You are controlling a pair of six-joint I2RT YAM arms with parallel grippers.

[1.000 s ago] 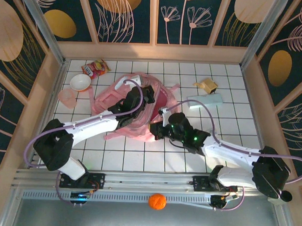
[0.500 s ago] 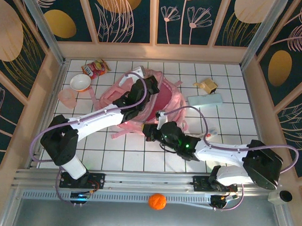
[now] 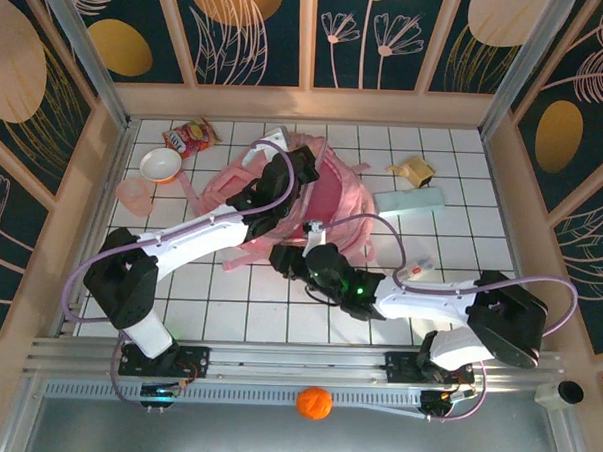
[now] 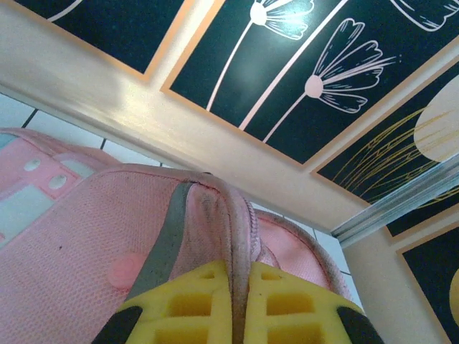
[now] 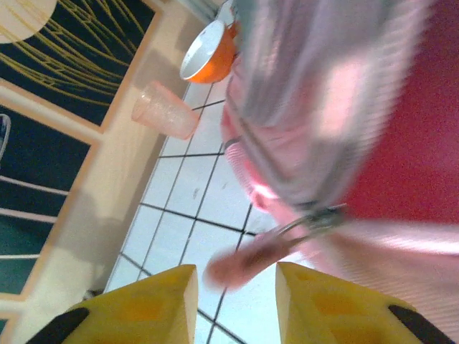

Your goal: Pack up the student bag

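We judge packing barely begun: the student bag lies open toward the back of the table, while bowl, cup, snack packet and pale blue case sit outside it. Our left gripper is clamped on the bag's rim; the right gripper has its jaws apart (a blurred pink tab just ahead)

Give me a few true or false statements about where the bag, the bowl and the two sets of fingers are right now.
1. The left fingers are pinched shut on the student bag fabric. True.
2. The right fingers are pressed together. False: they stand apart.
3. The bowl sits inside the bag. False: it stands on the table, beside the pink cup.
4. A pale blue case lies right of the bag. True.
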